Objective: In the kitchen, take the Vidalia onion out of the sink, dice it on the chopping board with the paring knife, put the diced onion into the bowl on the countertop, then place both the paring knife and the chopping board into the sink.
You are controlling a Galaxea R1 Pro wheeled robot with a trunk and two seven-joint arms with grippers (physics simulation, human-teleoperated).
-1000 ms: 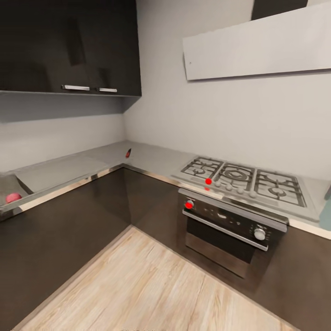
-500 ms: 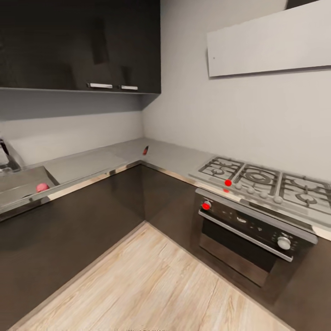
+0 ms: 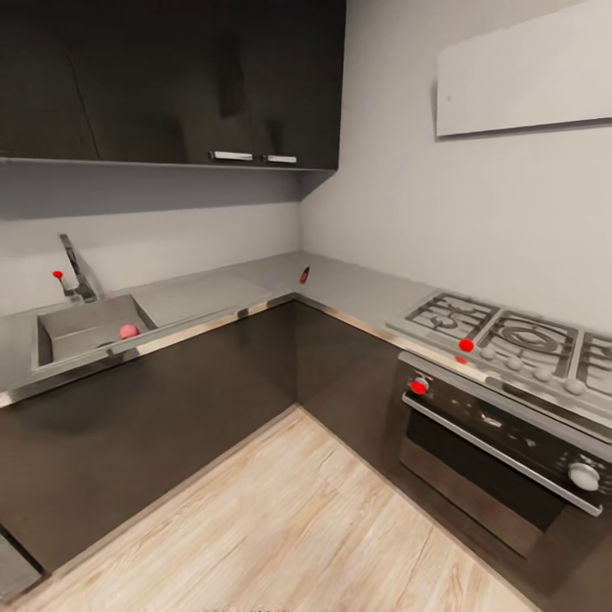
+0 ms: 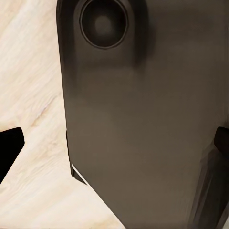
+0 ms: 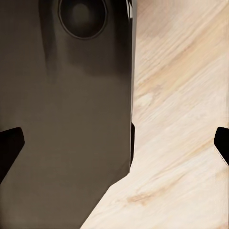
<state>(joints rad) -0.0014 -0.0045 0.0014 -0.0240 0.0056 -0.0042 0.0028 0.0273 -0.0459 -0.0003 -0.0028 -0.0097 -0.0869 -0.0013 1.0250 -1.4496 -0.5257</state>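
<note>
Where the grey countertop [image 3: 212, 293] ran along the wall, held the sink [image 3: 85, 327], long axis parallel to the counter edge, tap [image 3: 78, 270] at its back rim. Kept a pinkish round onion [image 3: 128, 331] in the basin near its front right corner. Had a small reddish knife [image 3: 303, 274] in the corner, orientation unclear. Left gripper [image 4: 114, 148] and right gripper [image 5: 114, 145] spread wide over wooden floor [image 3: 280, 527], empty.
</note>
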